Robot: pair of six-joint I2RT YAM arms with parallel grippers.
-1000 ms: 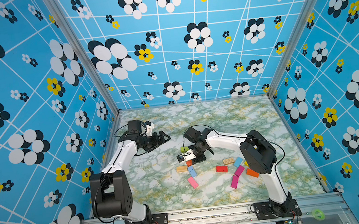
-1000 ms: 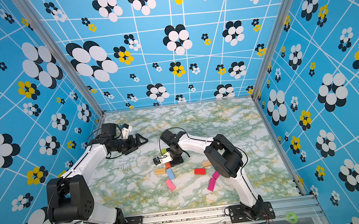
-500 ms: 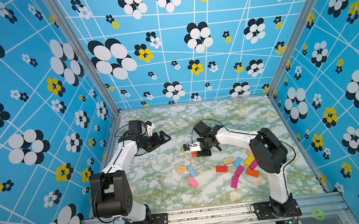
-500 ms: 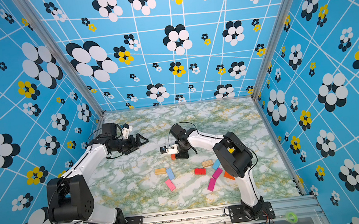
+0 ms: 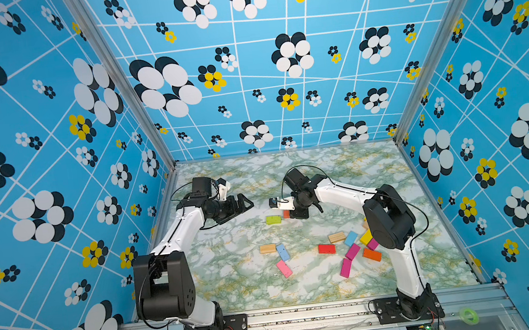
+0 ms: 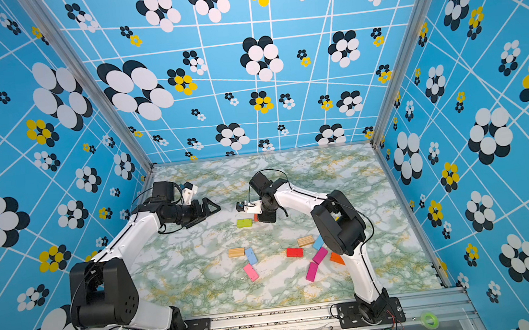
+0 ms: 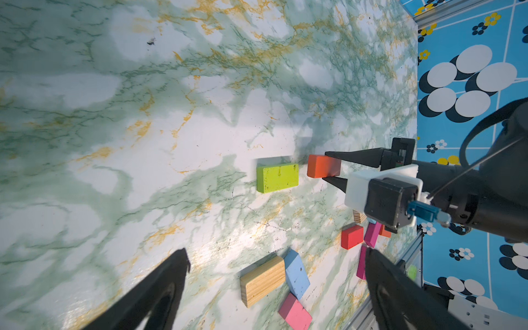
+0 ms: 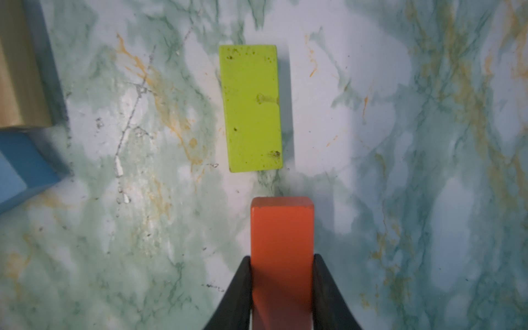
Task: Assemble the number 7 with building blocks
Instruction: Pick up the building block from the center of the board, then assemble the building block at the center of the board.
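- We find the right gripper [image 8: 282,257] closed on an orange block [image 8: 281,228]. Its two fingers press the block's long sides, and one end sticks out past the fingertips.
- That free end faces a short end of the green block [image 8: 251,108], which lies flat on the table [image 5: 304,290]. A narrow strip of table shows between the two, so they are near but not touching. The orange block sits slightly off the green block's line.
- We cannot tell whether the orange block rests on the table or hangs just above it.
- The left gripper [image 7: 275,253] has its jaws spread wide and holds nothing. It hovers on the side of the green block opposite the orange block, well apart from it.
- The other blocks lie loose, well apart from the green block, on its side toward the arm bases:
  - a wood block [image 5: 267,248] just beside a light blue block [image 5: 282,251];
  - a pink block [image 5: 283,268] just past those two;
  - a red block [image 5: 326,249];
  - a cluster with a magenta block [image 5: 352,251] and a yellow block [image 5: 365,237] beside the right arm.
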